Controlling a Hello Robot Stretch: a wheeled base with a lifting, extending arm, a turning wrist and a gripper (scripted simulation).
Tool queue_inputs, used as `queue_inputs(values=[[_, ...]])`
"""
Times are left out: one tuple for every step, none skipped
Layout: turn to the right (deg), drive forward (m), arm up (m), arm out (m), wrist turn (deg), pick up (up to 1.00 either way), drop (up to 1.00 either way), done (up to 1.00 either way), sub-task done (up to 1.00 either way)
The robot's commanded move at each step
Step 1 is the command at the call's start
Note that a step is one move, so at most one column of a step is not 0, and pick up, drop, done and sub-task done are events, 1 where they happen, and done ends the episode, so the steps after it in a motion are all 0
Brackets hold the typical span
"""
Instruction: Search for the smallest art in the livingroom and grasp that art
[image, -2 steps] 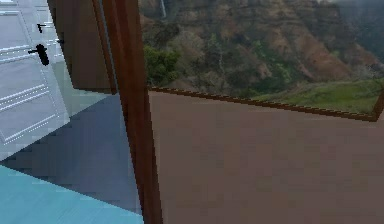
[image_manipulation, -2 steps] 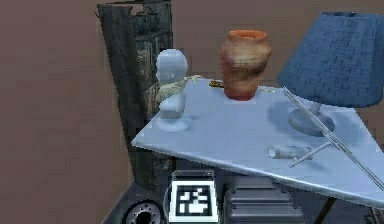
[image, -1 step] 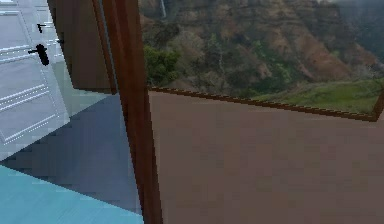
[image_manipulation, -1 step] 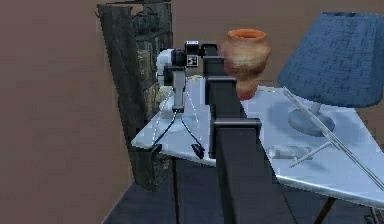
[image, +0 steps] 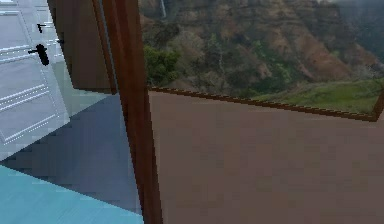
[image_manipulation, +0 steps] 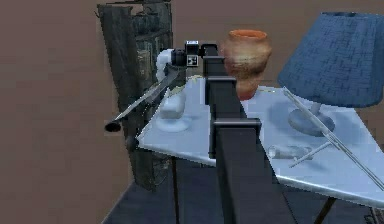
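Reaching the arm (image_manipulation: 232, 140) across a pale table (image_manipulation: 340, 172), gripper (image_manipulation: 163, 63) hanging far left before a dark upright panel (image_manipulation: 128, 50); being unable to tell whether holding anything. Sitting on the table's left part, nearer than the gripper: a small pale rounded piece (image_manipulation: 172, 106), perhaps the art, orange vase (image_manipulation: 246, 52) and blue lamp (image_manipulation: 335, 55) standing right.

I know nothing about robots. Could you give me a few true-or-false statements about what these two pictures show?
1. A lamp with a blue shade stands on the pale table. True.
2. The vase on that table is green. False: it is orange-brown.
3. A landscape painting hangs on the brown wall in the forward view. True.
4. The door at the forward view's left is black. False: it is white with a dark handle.
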Motion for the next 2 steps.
queue_inputs(values=[[0.0, 0.00, 0.00, 0.00, 45.0, 0.00, 0.00, 0.00, 0.00], [0.0, 0.00, 0.00, 0.00, 45.0, 0.00, 0.00, 0.00, 0.00]])
